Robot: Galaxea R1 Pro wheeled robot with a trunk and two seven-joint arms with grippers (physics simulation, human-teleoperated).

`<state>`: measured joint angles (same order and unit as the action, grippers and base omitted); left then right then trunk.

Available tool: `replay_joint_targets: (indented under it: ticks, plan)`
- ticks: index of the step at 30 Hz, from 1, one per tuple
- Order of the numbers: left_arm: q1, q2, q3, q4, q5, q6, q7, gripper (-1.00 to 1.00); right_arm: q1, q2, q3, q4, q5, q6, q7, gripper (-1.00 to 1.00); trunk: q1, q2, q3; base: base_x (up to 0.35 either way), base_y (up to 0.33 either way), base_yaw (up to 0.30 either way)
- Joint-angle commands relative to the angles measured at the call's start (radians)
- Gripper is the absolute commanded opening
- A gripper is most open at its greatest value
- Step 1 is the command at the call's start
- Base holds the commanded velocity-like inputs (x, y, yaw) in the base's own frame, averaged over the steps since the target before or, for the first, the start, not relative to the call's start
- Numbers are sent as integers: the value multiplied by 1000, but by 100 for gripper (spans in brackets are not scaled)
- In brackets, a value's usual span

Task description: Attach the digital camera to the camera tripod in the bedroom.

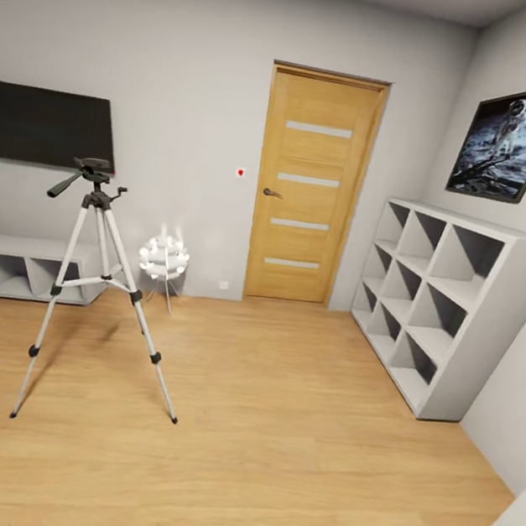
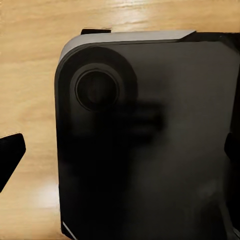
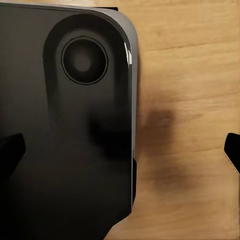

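Grey walls and a light wood floor (image 1: 270, 434) frame the bedroom, and from the head view the camera tripod (image 1: 93, 287) stands at the left of the frame, legs spread on the floor, its black head and pan handle level with the lower edge of the wall-mounted TV (image 1: 47, 125). Just behind it, at the foot of the wall, sits a white ball-cluster lamp (image 1: 164, 257); a low grey shelf (image 1: 16, 268) runs along the wall further left, the oak door (image 1: 311, 187) is at centre, and a cube bookcase (image 1: 443, 304) with a moon-landing picture (image 1: 510, 139) above it stands at the right. I cannot make out the digital camera anywhere here. Both wrist views look down past a dark rounded part of the robot's body (image 2: 150, 145) to the floor; the left tool (image 2: 120, 155) and right tool (image 3: 122, 150) each show dark fingertips at opposite frame edges with nothing between, so both look released and empty. The step in hand seems to be searching, so I would turn the base slowly to scan for the camera first, keep wide of the nearest tripod leg, and remember the tripod's spot for the return.
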<state>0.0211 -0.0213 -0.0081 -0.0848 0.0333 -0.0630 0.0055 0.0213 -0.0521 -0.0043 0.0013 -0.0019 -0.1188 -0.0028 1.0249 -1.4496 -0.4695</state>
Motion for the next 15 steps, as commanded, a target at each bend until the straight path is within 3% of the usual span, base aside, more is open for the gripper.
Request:
replay_joint_targets:
  ticks: [1, 15]
  plan:
    - [0, 0, -1, -1, 3, -1, 1, 100, 0, 0, 0, 0, 0, -4, 0, 100, 0, 0, -1, 0, 0, 284]
    - [0, 0, -1, -1, 3, -1, 1, 100, 0, 0, 0, 0, -1, -4, 0, 100, 0, 0, -1, 0, 0, 284]
